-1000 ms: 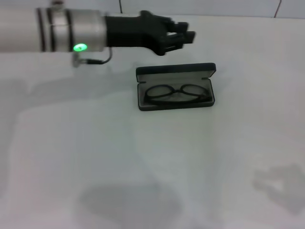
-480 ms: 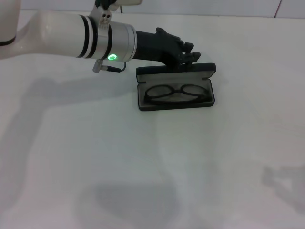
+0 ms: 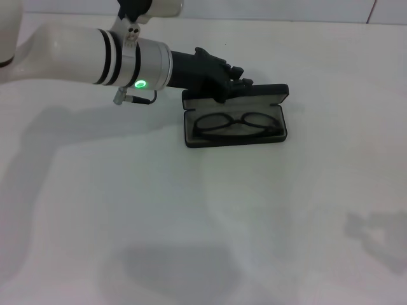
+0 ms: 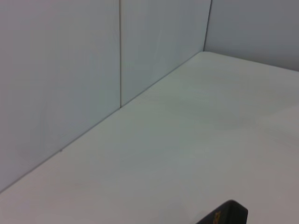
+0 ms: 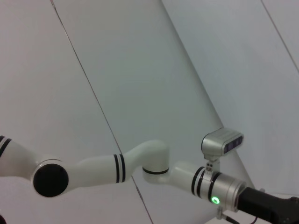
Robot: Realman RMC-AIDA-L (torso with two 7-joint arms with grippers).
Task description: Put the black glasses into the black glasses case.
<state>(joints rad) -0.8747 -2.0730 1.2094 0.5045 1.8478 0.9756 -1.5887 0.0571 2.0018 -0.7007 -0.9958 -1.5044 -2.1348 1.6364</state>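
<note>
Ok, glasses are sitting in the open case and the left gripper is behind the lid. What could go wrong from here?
The left gripper sits low at the raised lid of the black glasses case; a push there may slide the light case across the table instead of folding the lid. The black glasses lie close to the case's front wall, so a closing lid might pinch the frame. The right gripper is out of view and cannot brace the case.

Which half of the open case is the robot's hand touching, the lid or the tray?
The lid: the left gripper is at its back edge, while the tray holds the glasses.
</note>
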